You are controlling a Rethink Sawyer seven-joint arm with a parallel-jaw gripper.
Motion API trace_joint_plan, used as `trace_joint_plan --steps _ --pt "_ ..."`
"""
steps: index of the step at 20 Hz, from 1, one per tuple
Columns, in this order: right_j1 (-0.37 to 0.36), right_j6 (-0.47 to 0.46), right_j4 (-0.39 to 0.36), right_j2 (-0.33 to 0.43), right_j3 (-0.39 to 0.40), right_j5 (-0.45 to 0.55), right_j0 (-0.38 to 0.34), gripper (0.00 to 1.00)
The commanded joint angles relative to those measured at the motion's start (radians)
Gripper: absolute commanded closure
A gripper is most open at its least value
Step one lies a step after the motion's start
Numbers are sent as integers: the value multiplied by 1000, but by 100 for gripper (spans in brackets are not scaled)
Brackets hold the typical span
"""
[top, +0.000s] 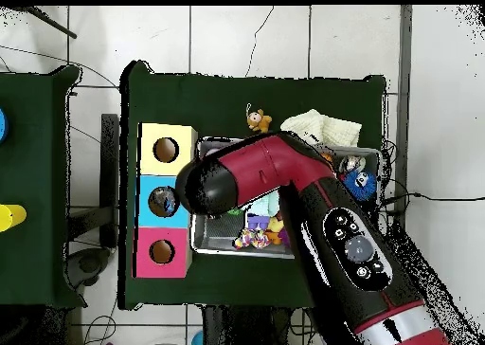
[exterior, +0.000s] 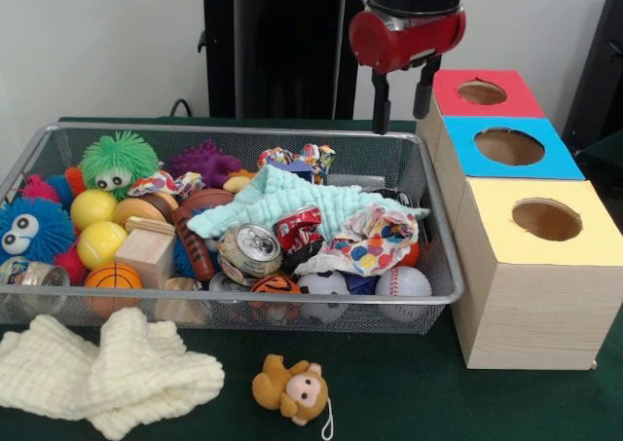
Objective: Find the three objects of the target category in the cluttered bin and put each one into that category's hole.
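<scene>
From the front, you see the gripper [exterior: 400,98] spread wide and empty, hanging over the bin's [exterior: 443,266] far corner beside the red box [exterior: 506,98]. The toys lie lower, nearer you. From above, the arm [top: 313,208] hides the gripper beside the blue box [top: 150,204].
</scene>
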Motion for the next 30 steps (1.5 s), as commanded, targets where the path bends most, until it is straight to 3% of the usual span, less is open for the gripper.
trace_joint_plan --steps 1,5,13,20,25,30 --pt "-6 -153 51 -4 -302 324 28 0" --pt "33 -172 88 20 -515 514 67 0" --pt "203 -249 -38 45 -888 720 184 0" --pt "251 -209 -44 17 -881 616 205 0" --pt "296 -179 -35 -7 -895 605 217 0" --pt "310 -145 -15 -27 -804 483 188 0"
